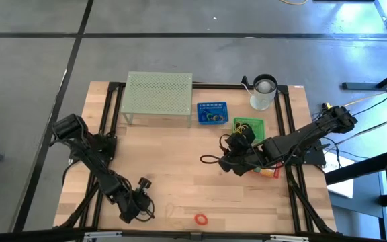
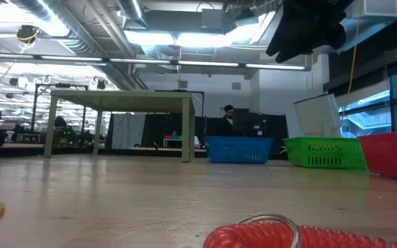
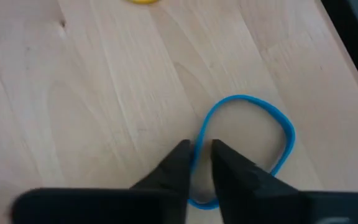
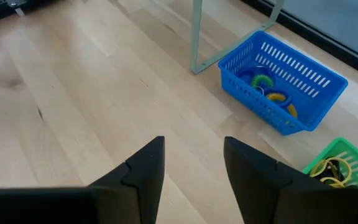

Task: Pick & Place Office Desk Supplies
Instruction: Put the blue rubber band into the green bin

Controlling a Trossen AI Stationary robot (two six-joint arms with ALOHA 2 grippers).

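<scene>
Red coil lies unsorted at lower frame; left end effector closing on blue band; right end effector open, empty; blue basket partly filled.

I saw a blue band on pale wood, a red coil, blue, green and red baskets, and a pale green mesh stand.

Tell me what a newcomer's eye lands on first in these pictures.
The left pincer at the table's near-left, its fingers closing around one side of a blue rubber-band loop lying on the wood. Then the bright blue basket and green basket by the pale green mesh stand, the open right pincer hovering near them.
</scene>
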